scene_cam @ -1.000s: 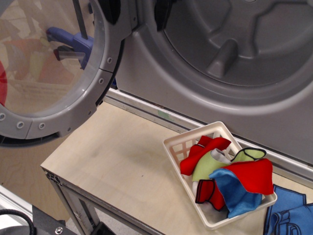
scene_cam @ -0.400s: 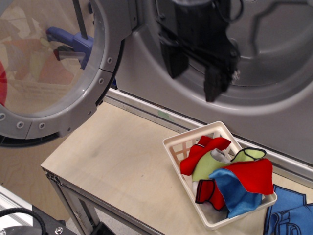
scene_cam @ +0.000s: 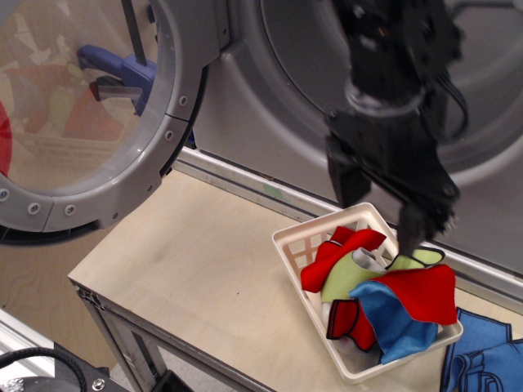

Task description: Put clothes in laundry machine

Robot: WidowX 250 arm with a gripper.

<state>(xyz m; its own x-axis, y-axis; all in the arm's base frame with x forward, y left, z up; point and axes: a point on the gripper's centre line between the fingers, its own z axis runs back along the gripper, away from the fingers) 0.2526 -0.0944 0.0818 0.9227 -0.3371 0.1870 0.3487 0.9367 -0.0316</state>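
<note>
My gripper (scene_cam: 384, 214) hangs over the far end of the white basket (scene_cam: 294, 243), its two black fingers (scene_cam: 413, 227) spread wide apart and pinching nothing. The left finger points down at the basket's far rim; the right one comes down just beside the black-edged lime cloth at the pile's far right. The clothes (scene_cam: 377, 297) lie heaped in the basket directly below and a little nearer than my fingertips: red pieces on the left and on top, a lime green one between them, bright blue at the near right, a red black-edged piece and a bit of pale grey-white low in the pile. I cannot tell whether the right finger touches the cloth or stops just short of it.

The basket sits on the right part of the wooden table (scene_cam: 188, 261). Behind my arm the laundry machine (scene_cam: 270, 122) stands with its drum open, and its round windowed door (scene_cam: 90, 114) is swung out to the left. A darker blue fabric (scene_cam: 482, 359) lies at the table's near right corner, beside the basket.
</note>
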